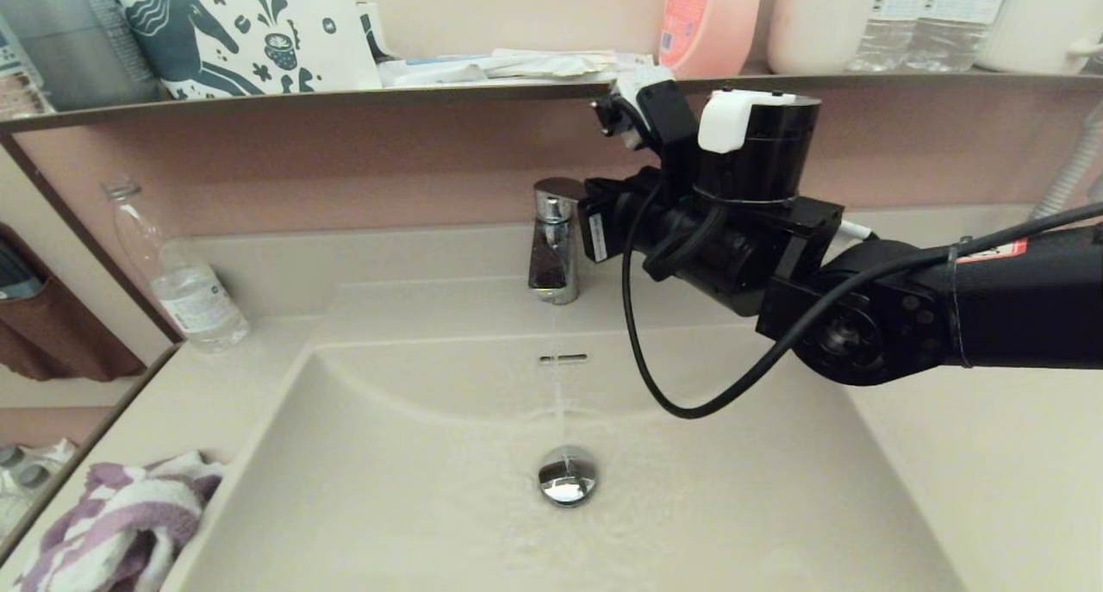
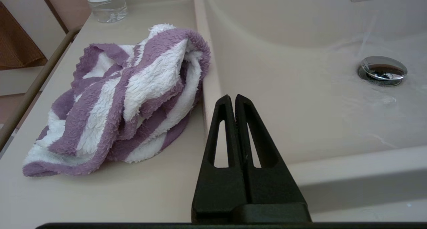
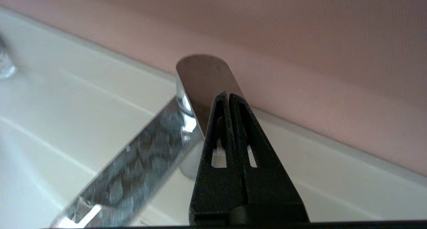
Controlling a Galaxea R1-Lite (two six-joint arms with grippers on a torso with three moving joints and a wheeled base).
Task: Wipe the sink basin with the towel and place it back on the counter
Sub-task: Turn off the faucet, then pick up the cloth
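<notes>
Right gripper [image 3: 228, 97] sits mid-frame in the head view, at the faucet [image 1: 554, 252], fingers pressed together with nothing between them, tips against the flat lever top. Probably there to work the tap: water is running in a thin stream down onto the chrome drain plug [image 1: 568, 476], wetting the sink basin [image 1: 414, 480] ahead of the wipe.

Left gripper [image 2: 235, 99] hangs low over the basin's left rim, fingers also closed and empty, just beside the towel [image 2: 133, 95] but not touching it. Looks staged for the pickup.

Towel lies in the lower left of the head view, on the tabletop [image 1: 991, 454] left of the basin, one fold touching the basin edge. Bunched loosely, not folded; fluffy terry with purple and white stripes. Looks dry as far as can be told. A clear water bottle [image 1: 185, 282] stands behind it, well apart.

Wiping not yet started.
</notes>
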